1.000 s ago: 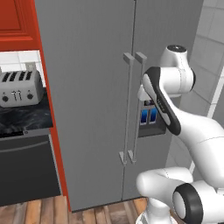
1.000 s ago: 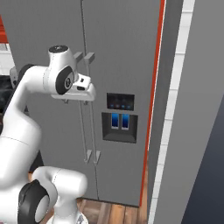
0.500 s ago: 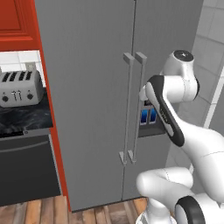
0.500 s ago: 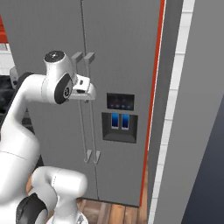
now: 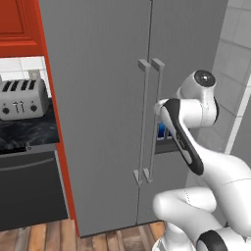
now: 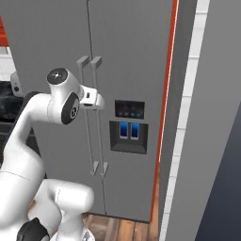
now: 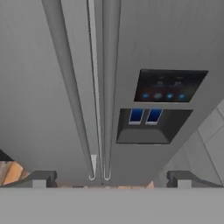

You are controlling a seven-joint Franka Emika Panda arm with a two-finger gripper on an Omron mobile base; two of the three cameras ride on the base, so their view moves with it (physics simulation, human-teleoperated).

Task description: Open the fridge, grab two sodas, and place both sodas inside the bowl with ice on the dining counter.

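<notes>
Hand view is showing the end effector (image 7: 107, 179) facing the fridge (image 5: 103, 98) with its fingertips (image 7: 39, 178) spread wide apart and gripping nothing, lining up on the right door handle (image 7: 110, 87), presumably because both doors are standing closed.

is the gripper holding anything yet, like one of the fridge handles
Nothing is held. The gripper is open, its fingers spread wide and short of the fridge, whose two handles are untouched and doors closed.
</notes>
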